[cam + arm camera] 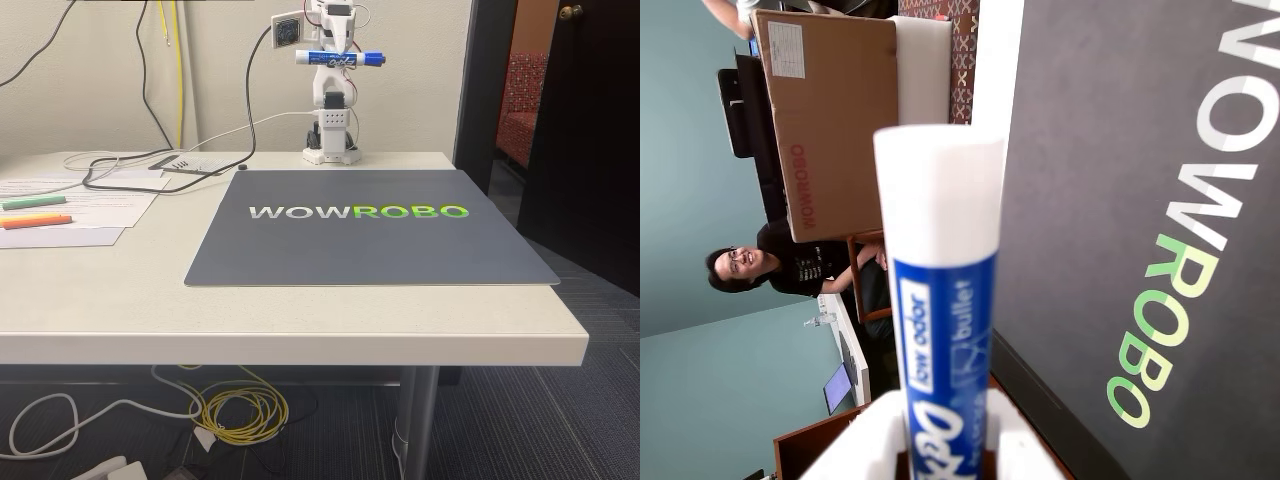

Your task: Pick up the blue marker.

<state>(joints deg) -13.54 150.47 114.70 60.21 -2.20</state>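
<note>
The blue marker [340, 58] lies level in the air high above the back of the table, its blue cap pointing right in the fixed view. My gripper [338, 62] is shut on its middle, on the folded white arm at the table's far edge. In the wrist view, which lies on its side, the blue marker [940, 300] fills the centre. Its white barrel and blue label rise from between my gripper's [940, 445] white fingers [865, 440] at the bottom edge.
A dark WOWROBO mat [370, 240] covers the middle of the table. A green marker [35, 202] and an orange marker [35, 221] lie on papers at the left, near cables. In the wrist view, a person [770, 265] sits beyond a cardboard box [835, 120].
</note>
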